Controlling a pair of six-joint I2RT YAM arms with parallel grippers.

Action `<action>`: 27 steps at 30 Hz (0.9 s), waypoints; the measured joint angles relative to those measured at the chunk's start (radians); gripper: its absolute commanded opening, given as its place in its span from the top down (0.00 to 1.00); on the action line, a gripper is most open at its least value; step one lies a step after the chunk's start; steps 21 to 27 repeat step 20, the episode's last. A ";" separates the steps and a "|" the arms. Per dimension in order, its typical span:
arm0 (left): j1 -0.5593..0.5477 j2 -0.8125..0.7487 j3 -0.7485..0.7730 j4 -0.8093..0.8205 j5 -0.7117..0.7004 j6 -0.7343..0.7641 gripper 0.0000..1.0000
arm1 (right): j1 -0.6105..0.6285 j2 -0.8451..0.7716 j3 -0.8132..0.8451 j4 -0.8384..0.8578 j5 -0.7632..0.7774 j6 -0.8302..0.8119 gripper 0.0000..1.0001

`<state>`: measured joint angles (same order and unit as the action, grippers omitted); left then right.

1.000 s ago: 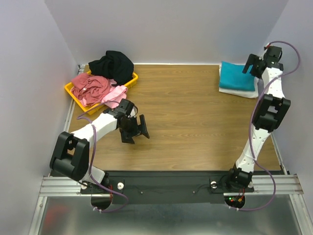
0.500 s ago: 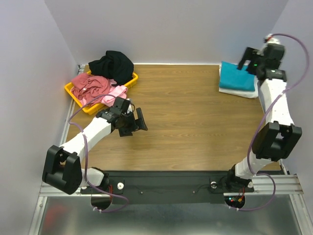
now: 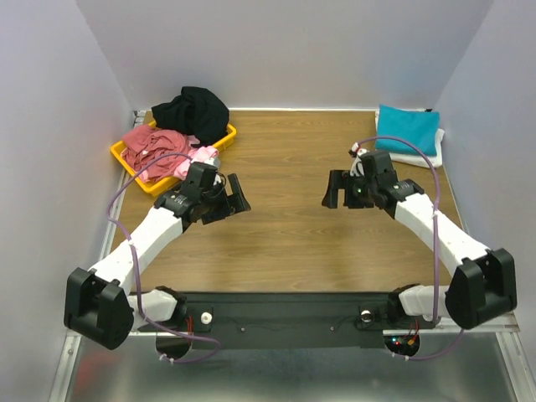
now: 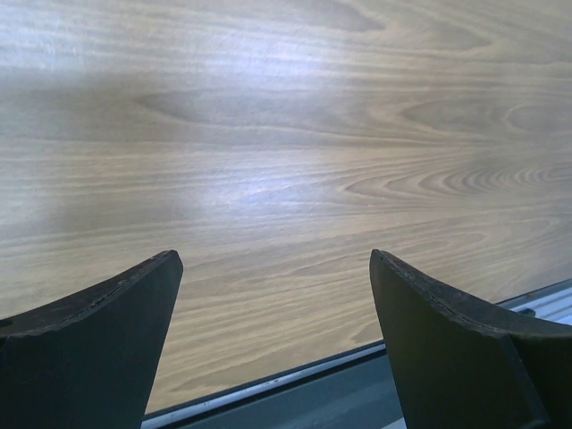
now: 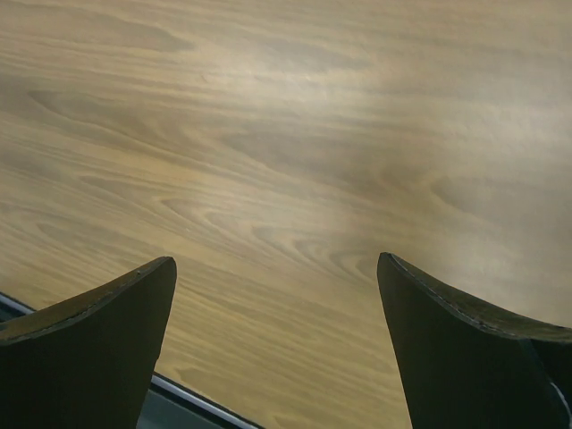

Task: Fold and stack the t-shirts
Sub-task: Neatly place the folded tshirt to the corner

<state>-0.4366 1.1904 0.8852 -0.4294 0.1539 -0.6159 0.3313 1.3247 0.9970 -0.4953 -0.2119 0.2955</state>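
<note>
Top view, wood-grain desk [image 3: 293, 243], lilac walls [image 3: 293, 50], folded teal-blue cloth t-shirt [image 3: 408, 128] on white t-shirt [image 3: 423, 157] at far right corner, crumpled shirts [image 3: 155, 144] in yellow plastic tray [image 3: 126, 163] far left, left wrist, left gripper [image 4: 277, 295] jaws apart, right wrist, right gripper [image 5: 277, 299] jaws apart

The table [image 3: 293, 222] is made of brown wood with wavy lines in it. A yellow tray [image 3: 224, 136] sits on it in the far left corner. A white shirt [image 3: 419, 158] lies flat on it in the far right corner, under a teal shirt [image 3: 408, 128]. A dark strip [image 3: 285, 306] runs along the near edge.
</note>
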 measured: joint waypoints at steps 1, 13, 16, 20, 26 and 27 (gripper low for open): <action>0.000 -0.009 0.000 0.005 -0.002 -0.001 0.01 | 0.003 -0.028 -0.027 -0.006 -0.002 0.004 0.00; -0.010 -0.074 -0.008 0.022 -0.049 -0.003 0.01 | 0.004 -0.112 -0.084 -0.048 -0.018 0.015 0.00; -0.012 -0.092 -0.008 0.022 -0.058 -0.003 0.01 | 0.004 -0.104 -0.084 -0.048 -0.022 0.014 0.00; -0.013 -0.101 -0.008 0.023 -0.061 -0.005 0.01 | 0.004 -0.104 -0.084 -0.048 -0.024 0.014 0.00; -0.013 -0.101 -0.008 0.023 -0.061 -0.005 0.01 | 0.004 -0.104 -0.084 -0.048 -0.024 0.014 0.00; -0.013 -0.101 -0.008 0.023 -0.061 -0.005 0.01 | 0.004 -0.104 -0.084 -0.048 -0.024 0.014 0.00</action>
